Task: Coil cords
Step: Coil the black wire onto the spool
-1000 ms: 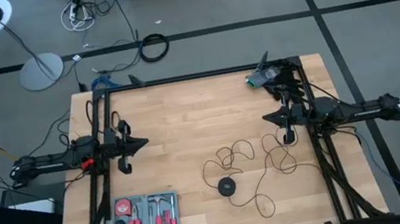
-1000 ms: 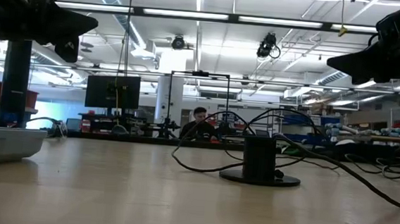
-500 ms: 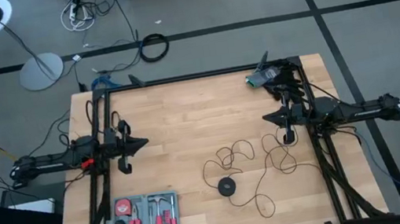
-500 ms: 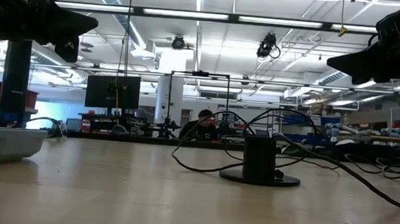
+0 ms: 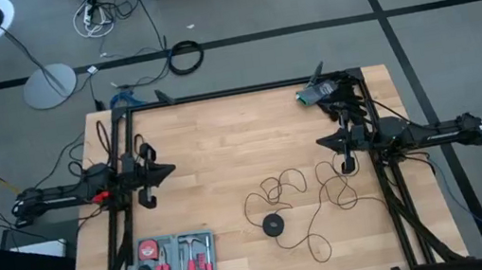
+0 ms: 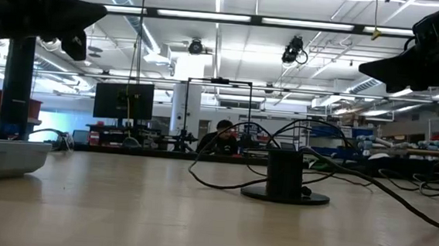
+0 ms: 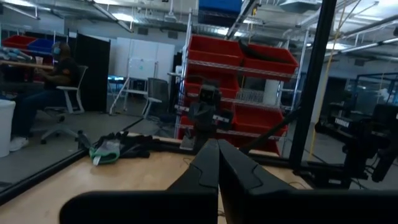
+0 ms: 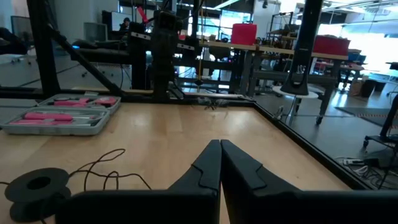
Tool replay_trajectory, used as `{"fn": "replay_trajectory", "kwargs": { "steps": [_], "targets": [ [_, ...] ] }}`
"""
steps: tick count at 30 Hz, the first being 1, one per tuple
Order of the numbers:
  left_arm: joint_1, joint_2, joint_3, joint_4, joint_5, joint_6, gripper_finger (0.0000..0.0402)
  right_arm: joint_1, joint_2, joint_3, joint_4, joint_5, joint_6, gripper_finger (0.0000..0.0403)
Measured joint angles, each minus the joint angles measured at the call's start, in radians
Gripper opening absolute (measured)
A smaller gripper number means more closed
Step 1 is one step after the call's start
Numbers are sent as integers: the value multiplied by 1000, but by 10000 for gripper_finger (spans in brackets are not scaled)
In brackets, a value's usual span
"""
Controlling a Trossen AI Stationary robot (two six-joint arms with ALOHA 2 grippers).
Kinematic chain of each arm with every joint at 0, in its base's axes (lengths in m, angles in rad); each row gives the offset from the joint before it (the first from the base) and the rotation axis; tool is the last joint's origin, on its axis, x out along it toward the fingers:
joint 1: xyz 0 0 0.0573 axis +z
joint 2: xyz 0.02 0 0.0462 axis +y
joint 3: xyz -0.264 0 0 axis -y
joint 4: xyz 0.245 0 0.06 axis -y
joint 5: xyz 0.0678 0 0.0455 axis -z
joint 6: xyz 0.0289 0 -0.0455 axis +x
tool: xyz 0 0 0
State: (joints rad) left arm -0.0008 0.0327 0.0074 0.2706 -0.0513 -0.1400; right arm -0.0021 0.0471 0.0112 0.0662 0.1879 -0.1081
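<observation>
Not begun, we judge: both our pincers, left pincer [image 5: 168, 173] and right pincer [image 5: 323, 142], hang clenched, empty; next we must reach the cords [image 5: 290, 196].

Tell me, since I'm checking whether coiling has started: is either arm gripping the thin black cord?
No, the thin black cord lies loose on the wooden table, with both arms raised at the table's sides.

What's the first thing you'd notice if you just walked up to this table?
Probably the black cord, sprawled in messy loops on the right half of the wooden table, with its round puck near the front. Next, the tool case with red-handled tools at the front left corner. Both robot arms wait at the sides, the left hand and right hand shut and empty.
</observation>
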Motion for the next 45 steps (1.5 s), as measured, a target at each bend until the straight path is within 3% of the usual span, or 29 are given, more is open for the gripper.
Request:
{"fn": "replay_trajectory", "kwargs": {
  "steps": [11, 22, 29, 36, 42, 45],
  "targets": [
    [0, 0, 0, 17, -32, 0, 8, 0, 0, 0, 0, 0, 0, 9],
    [0, 0, 0, -20, -41, -25, 108, 0, 0, 0, 0, 0, 0, 9],
    [-1, 24, 15, -42, -7, -100, 116, 0, 0, 0, 0, 0, 0, 9],
    [-1, 236, 161, -92, -6, -114, 115, 0, 0, 0, 0, 0, 0, 8],
    [-1, 566, 317, -197, -2, -244, 115, 0, 0, 0, 0, 0, 0, 9],
    [-1, 729, 377, -199, 55, -313, 115, 0, 0, 0, 0, 0, 0, 9]
  ]
}}
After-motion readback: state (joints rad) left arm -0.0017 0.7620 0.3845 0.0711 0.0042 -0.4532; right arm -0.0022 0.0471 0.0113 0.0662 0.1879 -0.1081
